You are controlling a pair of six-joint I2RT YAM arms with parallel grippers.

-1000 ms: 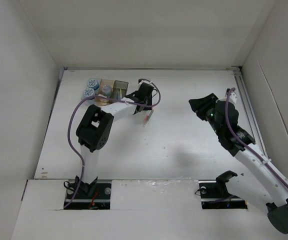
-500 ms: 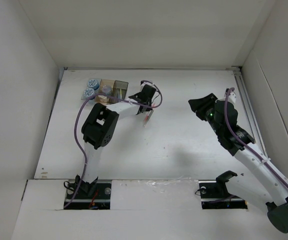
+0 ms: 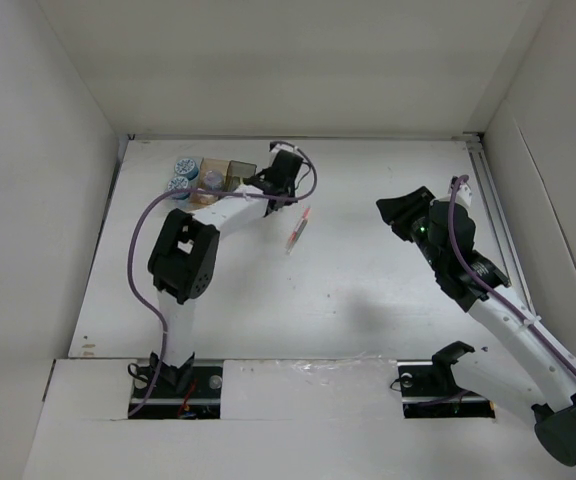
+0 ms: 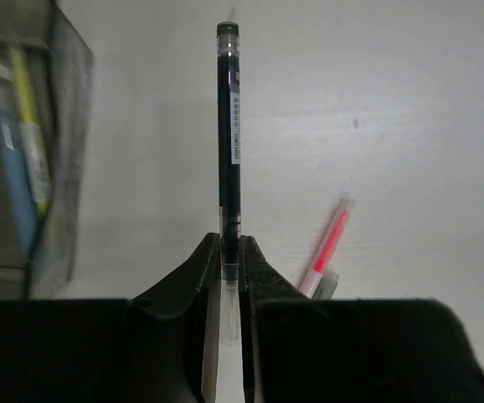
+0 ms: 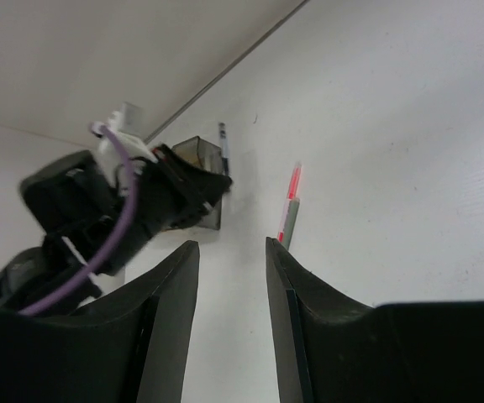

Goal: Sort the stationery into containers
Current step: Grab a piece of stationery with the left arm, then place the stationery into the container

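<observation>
Beside the grey tray, I am pinching a black pen in my left gripper, jaws closed tight on its shaft; a red pen is lying on the table nearby. My right gripper is hanging well apart, jaws parted and empty.

Loose pen right of trays

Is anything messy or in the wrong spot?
Yes: a thin red-pink pen lies loose on the white table, outside the row of translucent plastic trays. Nothing looks spilled or broken.
</observation>
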